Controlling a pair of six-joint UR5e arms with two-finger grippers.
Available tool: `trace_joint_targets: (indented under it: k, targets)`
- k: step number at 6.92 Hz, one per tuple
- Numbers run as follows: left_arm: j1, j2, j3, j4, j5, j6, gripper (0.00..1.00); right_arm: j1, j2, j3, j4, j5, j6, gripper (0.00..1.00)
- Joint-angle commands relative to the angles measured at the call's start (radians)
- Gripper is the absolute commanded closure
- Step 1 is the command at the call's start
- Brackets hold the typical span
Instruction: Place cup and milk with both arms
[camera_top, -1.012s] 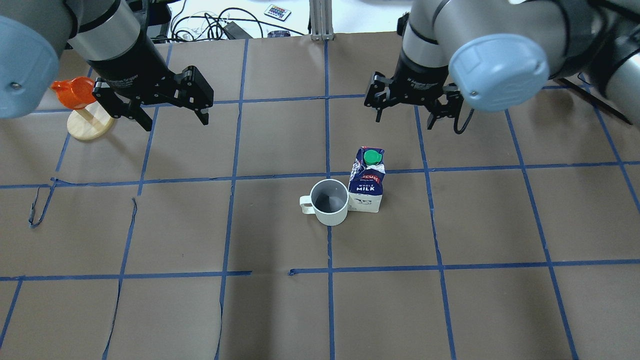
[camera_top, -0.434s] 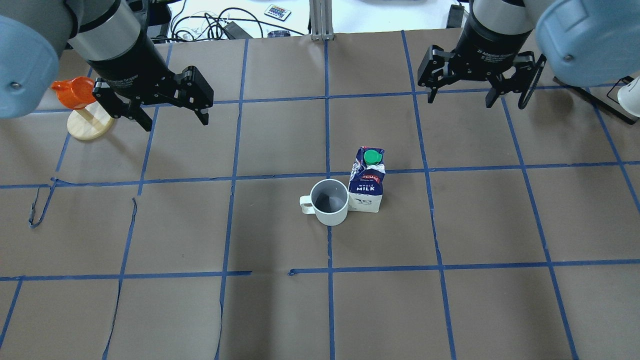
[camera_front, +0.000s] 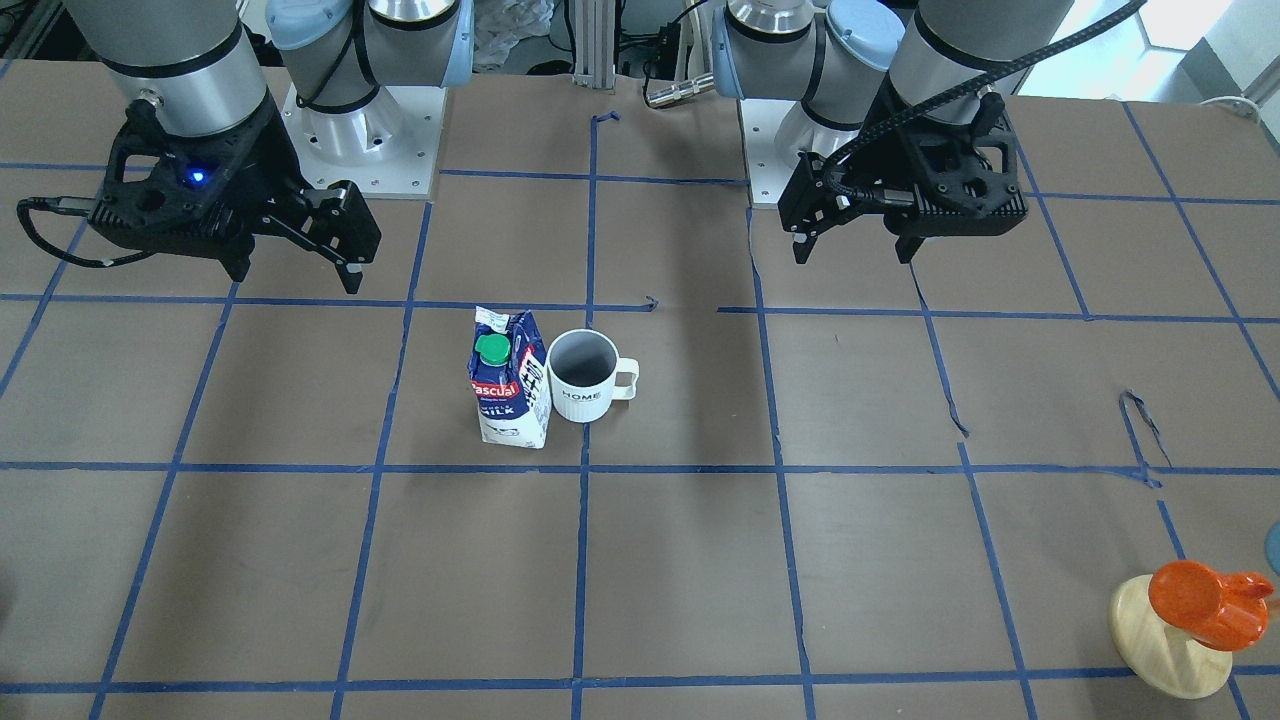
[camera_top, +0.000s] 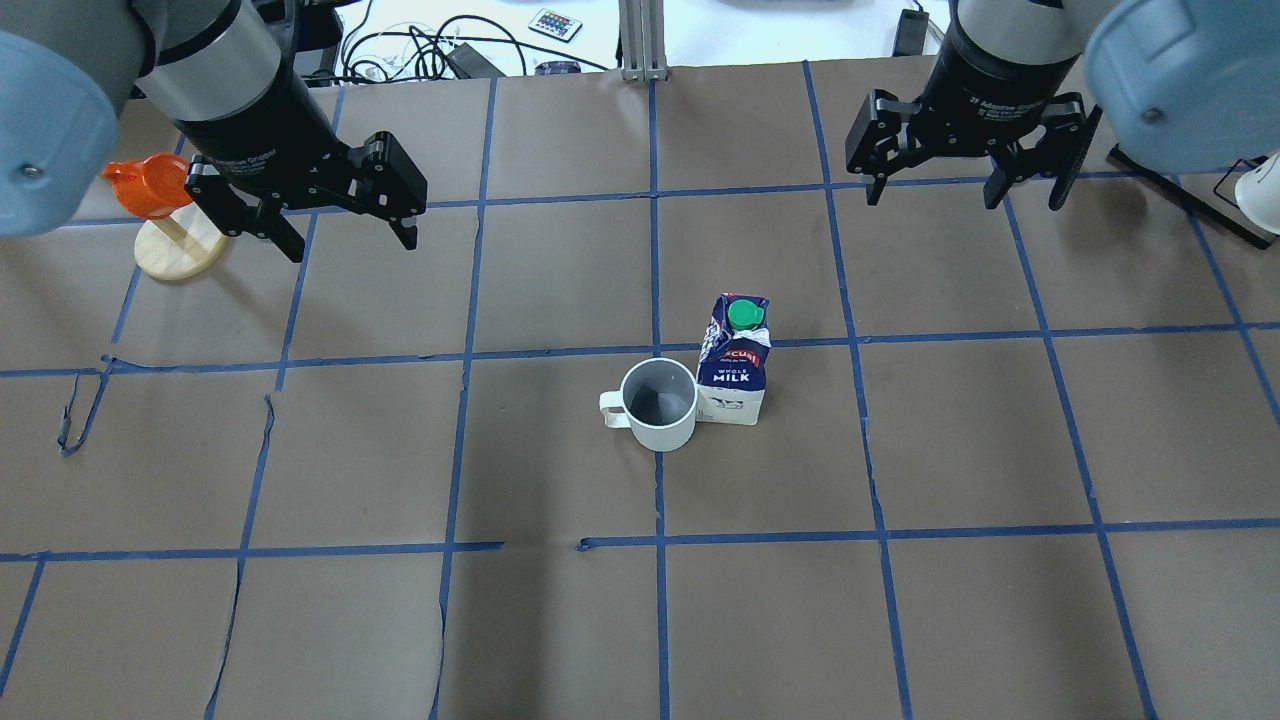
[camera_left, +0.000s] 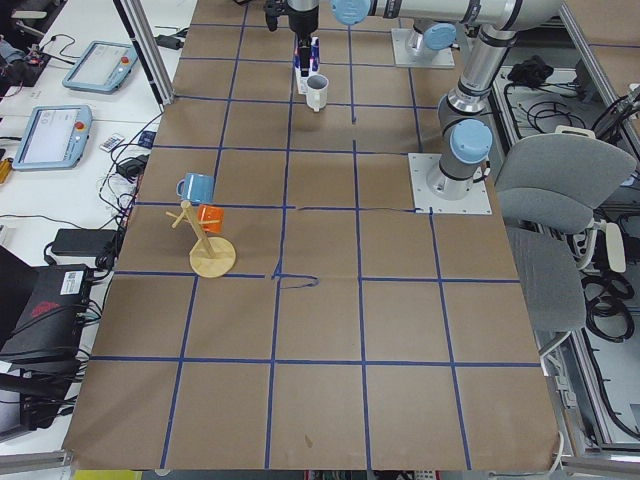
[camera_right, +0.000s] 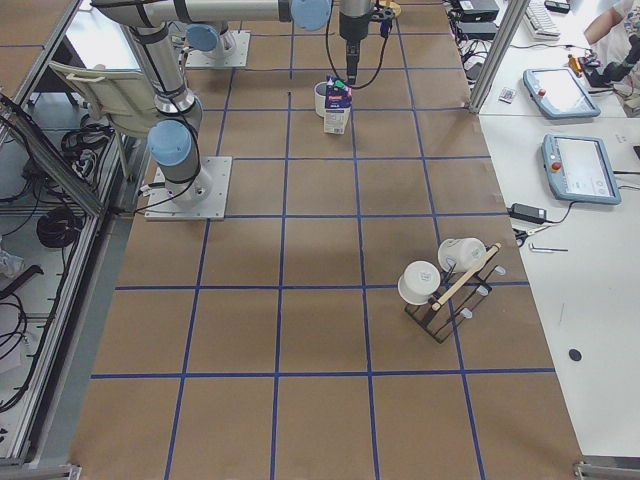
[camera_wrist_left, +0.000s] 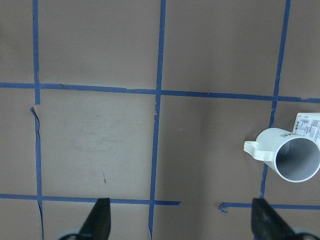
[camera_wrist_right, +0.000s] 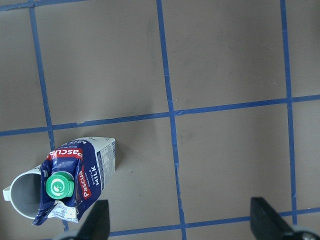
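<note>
The white cup (camera_top: 659, 405) stands upright near the table's middle, handle pointing left in the overhead view. The blue and white milk carton (camera_top: 735, 360) with a green cap stands upright against its right side. Both also show in the front view, cup (camera_front: 583, 377) and milk (camera_front: 508, 390). My left gripper (camera_top: 352, 245) is open and empty, raised far to the cup's left and back. My right gripper (camera_top: 960, 195) is open and empty, raised to the milk's right and back. The left wrist view shows the cup (camera_wrist_left: 295, 160). The right wrist view shows the milk (camera_wrist_right: 75, 175).
An orange cup on a wooden disc stand (camera_top: 150, 185) sits at the far left, just beside my left gripper. A blue mug (camera_left: 195, 187) hangs on the same stand. A black rack with white mugs (camera_right: 445, 290) stands toward the table's right end. Cables and a remote (camera_top: 555, 22) lie beyond the far edge.
My right gripper has swung right and toward the table's far edge, away from the milk, staying open. The left gripper, cup and milk have not moved.
</note>
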Motion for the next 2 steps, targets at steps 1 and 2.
trace_joint_targets:
  k: [1,2]
  targets:
    - [0.000,0.000,0.000,0.000,-0.001,0.000,0.00,0.000,0.000,0.000,0.000,0.005,-0.006,0.00]
    - [0.000,0.000,0.000,0.001,-0.001,0.000,0.00,0.000,0.000,0.000,-0.003,0.005,-0.006,0.00]
